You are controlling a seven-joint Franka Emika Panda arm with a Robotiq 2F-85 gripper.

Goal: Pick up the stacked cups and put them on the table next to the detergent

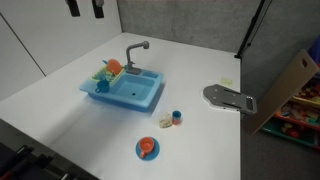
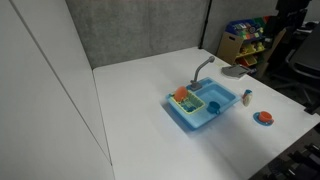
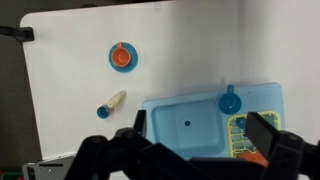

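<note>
The stacked cups [image 1: 178, 117] are a tiny blue and red-orange stack on the white table [image 1: 60, 90], just past the blue toy sink's corner. They touch the pale cream detergent [image 1: 167, 123]. In the wrist view the detergent [image 3: 117, 98] lies beside a small blue piece [image 3: 102, 112], probably the cups; only a little red shows there. In an exterior view the pair [image 2: 246, 97] is too small to tell apart. My gripper [image 3: 200, 122] is open and empty, high above the sink. Only its fingertips [image 1: 84, 8] show at an exterior view's top edge.
The blue toy sink [image 1: 125, 90] with a grey faucet [image 1: 135, 50] holds an orange dish with green [image 1: 108, 70] in its rack. A round blue-rimmed plate with orange [image 1: 147, 149] sits near the front edge. A grey bracket [image 1: 228, 97] lies at the table's side edge.
</note>
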